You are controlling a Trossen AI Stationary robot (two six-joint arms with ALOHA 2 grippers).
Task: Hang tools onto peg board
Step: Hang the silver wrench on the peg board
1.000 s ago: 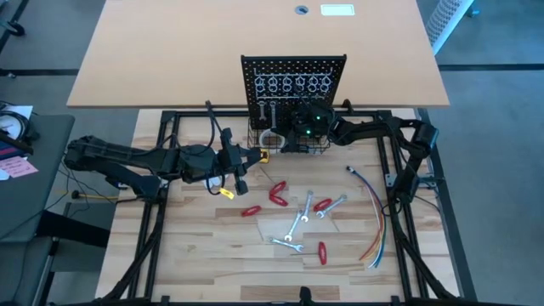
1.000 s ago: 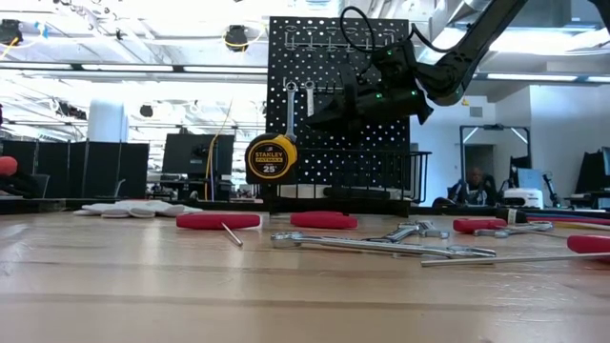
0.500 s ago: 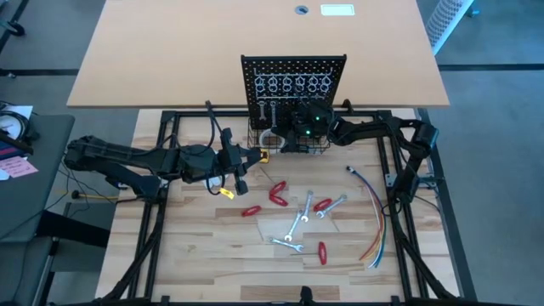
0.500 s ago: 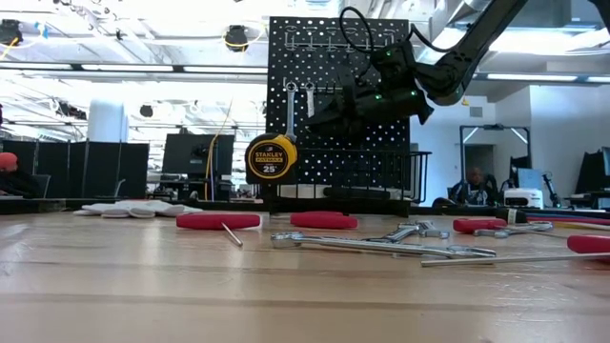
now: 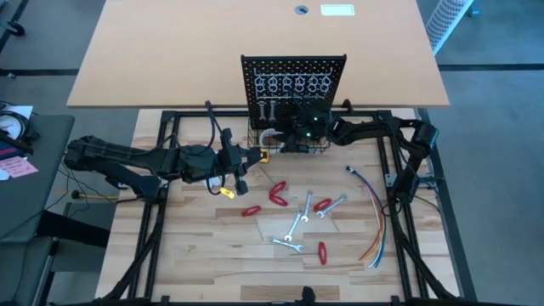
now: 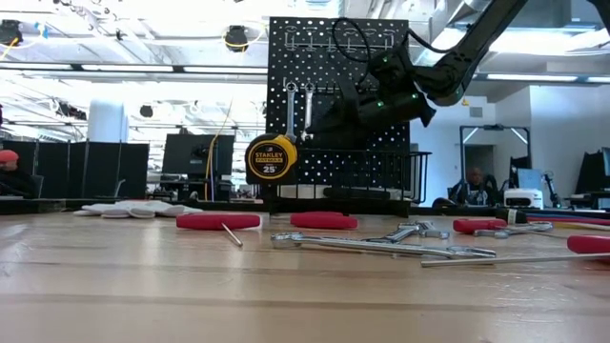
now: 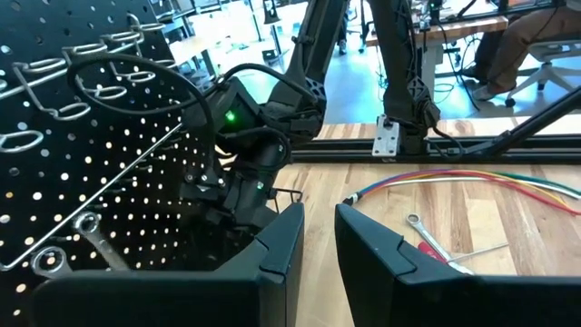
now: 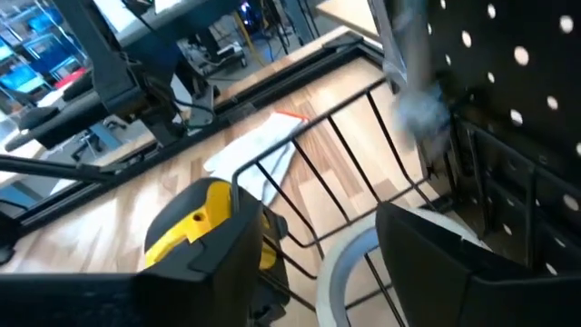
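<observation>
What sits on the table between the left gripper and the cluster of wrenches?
In the high view, several red-handled tools lie between the left gripper and the wrenches; otherwise bare wood.

The peg board [image 5: 293, 82] front is crowded: the right gripper [image 5: 285, 138] hangs over the wire basket [image 6: 381, 176], beside 2 hung wrenches [image 6: 298, 110] and a yellow tape measure [image 6: 268, 158]. Mid-worktop, scattered wrenches [image 5: 299, 223] and red-handled tools [image 5: 276, 194] block passage. The worktop's [image 5: 204, 255] front-left corner lies bare.
</observation>
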